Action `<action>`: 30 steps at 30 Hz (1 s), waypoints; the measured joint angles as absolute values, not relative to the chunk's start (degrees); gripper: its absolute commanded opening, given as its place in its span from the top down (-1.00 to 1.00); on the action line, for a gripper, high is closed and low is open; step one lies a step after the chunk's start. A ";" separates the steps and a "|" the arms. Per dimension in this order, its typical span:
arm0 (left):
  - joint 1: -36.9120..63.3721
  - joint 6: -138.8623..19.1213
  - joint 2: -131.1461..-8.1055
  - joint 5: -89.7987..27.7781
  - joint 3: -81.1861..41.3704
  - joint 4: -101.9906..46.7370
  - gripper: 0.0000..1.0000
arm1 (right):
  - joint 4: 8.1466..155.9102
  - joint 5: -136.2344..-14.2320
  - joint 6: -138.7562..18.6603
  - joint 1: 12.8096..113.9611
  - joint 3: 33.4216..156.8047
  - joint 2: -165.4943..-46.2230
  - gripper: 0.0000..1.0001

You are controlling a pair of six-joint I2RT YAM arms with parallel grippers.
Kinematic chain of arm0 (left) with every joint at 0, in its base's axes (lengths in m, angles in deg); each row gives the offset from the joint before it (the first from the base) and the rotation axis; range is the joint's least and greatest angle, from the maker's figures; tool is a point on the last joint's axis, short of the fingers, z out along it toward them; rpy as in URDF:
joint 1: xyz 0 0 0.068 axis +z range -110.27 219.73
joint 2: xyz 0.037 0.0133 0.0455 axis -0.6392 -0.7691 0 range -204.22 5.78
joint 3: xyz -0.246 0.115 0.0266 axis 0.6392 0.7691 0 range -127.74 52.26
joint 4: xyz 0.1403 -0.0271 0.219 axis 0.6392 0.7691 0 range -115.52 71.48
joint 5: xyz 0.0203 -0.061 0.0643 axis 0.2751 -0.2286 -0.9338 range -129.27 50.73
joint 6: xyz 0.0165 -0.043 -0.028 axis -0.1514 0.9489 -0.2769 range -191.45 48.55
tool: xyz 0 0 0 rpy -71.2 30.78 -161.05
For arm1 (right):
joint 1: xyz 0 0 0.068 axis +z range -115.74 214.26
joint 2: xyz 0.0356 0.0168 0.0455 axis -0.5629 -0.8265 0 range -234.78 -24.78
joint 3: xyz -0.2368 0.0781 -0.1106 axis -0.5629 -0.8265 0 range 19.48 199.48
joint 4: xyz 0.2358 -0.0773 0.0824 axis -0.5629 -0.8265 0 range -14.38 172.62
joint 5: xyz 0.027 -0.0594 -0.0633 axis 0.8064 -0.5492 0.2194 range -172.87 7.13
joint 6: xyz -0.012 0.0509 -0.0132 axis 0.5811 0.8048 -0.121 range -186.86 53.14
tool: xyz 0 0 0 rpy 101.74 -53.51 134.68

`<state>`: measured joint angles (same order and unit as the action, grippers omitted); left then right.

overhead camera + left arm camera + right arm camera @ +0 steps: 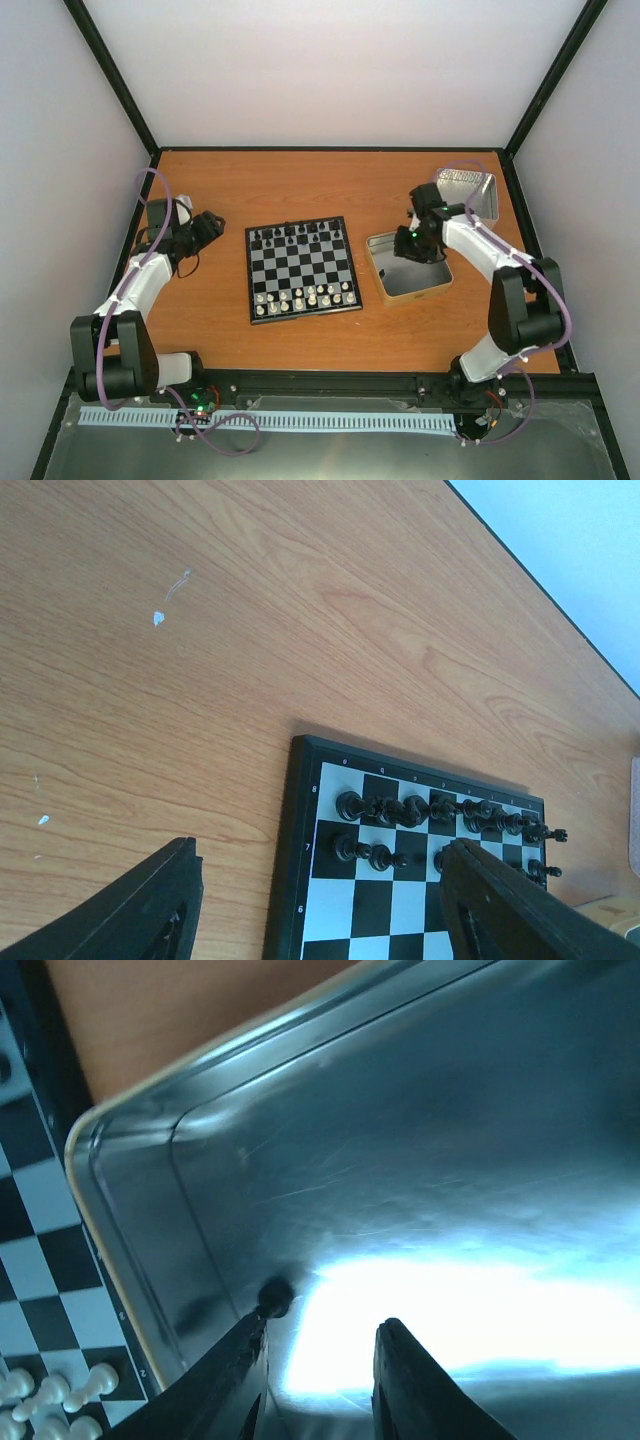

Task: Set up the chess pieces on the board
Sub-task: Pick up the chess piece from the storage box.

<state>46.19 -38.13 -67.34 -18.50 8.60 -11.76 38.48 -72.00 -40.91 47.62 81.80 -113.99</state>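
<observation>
The board [300, 272] lies in the middle of the table. Black chess pieces [297, 234] stand along its far rows and cream pieces [305, 297] along its near rows. In the left wrist view the board's corner [300, 830] shows, with black pieces [415, 810] on rows 8 and 7. My left gripper [207, 230] is open and empty just left of the board [322, 847]. My right gripper [408, 245] hangs open inside a metal tin [425, 280]. One small black piece [275, 1297] lies on the tin floor at my left fingertip [250, 1335], outside the gap [325, 1328].
A second metal tin [472, 190] lies at the far right corner. In the right wrist view the tin's rim [100, 1230] sits beside the board's edge, with cream pieces [50, 1395] close by. Black frame rails border the table.
</observation>
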 measured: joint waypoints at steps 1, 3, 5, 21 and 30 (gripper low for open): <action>46.19 -38.13 -67.34 -18.50 8.60 -11.76 -0.33 | 38.44 -71.45 -41.39 48.96 82.15 -115.41 0.38; 46.19 -38.13 -67.34 -18.50 8.60 -11.76 -0.33 | 38.59 -70.82 -41.87 51.21 82.90 -118.23 0.44; 46.19 -38.13 -67.34 -18.47 8.60 -11.76 -0.33 | 38.77 -70.67 -41.96 52.80 83.05 -120.35 0.51; 46.19 -38.13 -67.34 -18.47 8.60 -11.76 -0.33 | 38.79 -70.21 -42.70 56.24 83.51 -125.27 0.43; 46.19 -38.13 -67.34 -18.47 8.60 -11.76 -0.33 | 38.61 -70.54 -42.85 56.45 83.62 -126.07 0.53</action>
